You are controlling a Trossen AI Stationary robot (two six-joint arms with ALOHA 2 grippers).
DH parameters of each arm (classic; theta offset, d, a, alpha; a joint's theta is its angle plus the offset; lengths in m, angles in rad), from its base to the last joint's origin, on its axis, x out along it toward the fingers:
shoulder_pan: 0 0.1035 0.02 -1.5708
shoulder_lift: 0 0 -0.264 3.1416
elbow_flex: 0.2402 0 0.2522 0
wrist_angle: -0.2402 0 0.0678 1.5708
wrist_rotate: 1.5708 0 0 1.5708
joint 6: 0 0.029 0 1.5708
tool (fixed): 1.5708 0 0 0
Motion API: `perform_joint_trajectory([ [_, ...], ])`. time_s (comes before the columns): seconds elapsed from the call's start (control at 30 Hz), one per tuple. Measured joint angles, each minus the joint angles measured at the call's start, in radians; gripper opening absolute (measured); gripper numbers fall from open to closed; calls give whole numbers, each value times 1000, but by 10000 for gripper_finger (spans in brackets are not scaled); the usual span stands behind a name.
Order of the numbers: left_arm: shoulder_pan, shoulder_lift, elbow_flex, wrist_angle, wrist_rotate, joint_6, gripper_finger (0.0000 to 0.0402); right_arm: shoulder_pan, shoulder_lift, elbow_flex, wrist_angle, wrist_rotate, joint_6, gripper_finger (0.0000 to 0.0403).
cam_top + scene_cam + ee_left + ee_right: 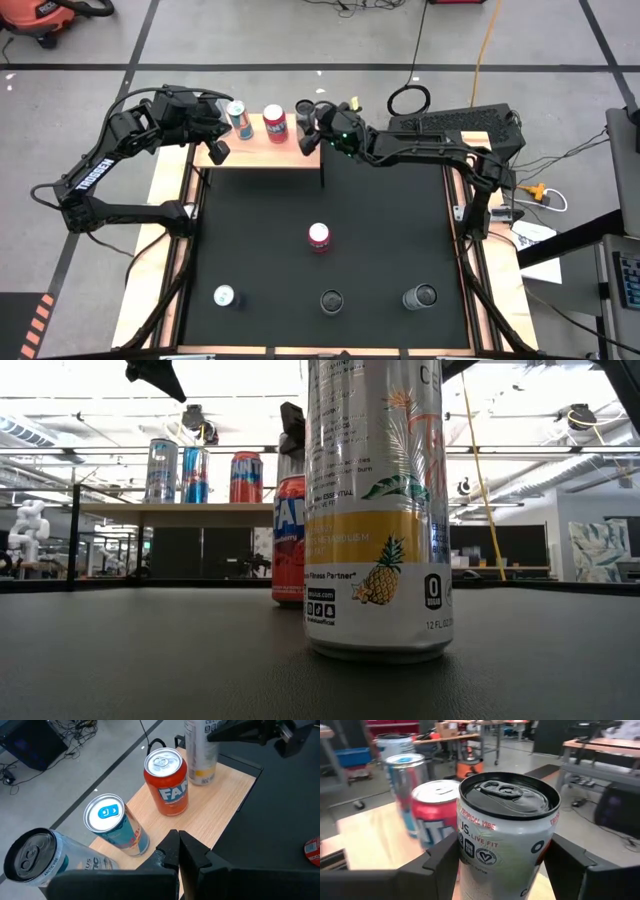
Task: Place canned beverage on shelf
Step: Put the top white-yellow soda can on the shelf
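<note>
The shelf (262,156), a pale wood board on a black frame, stands at the table's far edge. On it stand a silver can (35,860), a blue-topped can (237,118) and a red can (274,122). A tall silver can with a dark top (305,107) stands at the shelf's right end, with my right gripper (312,122) shut on it. My left gripper (216,150) hovers shut above the shelf's left part and touches nothing. My right gripper pinches the tall can's side wall (470,850) between its two fingers (437,860), just below the top rim. The fingers lie level and come from the table's right. The can stands upright, its base (202,779) on the shelf board.
On the black mat stand a red can (319,237) in the middle and, in a row near the front edge, a silver can (224,296), a dark-topped pineapple can (331,300) and a grey can (420,296). Narrow wooden strips edge the mat.
</note>
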Motion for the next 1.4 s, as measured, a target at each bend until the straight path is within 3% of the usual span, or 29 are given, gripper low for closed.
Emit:
perform_joint_trajectory([
  [0.57,0,0,0,1,0,0,1,4,6,0,43,39,-27,216],
  [0.77,0,0,0,2,0,0,1,16,22,0,75,119,-27,216],
  [0.97,0,1,0,6,0,0,1,15,34,1,81,113,11,216],
  [1.4,0,1,0,8,0,0,1,14,37,2,67,55,-103,233],
])
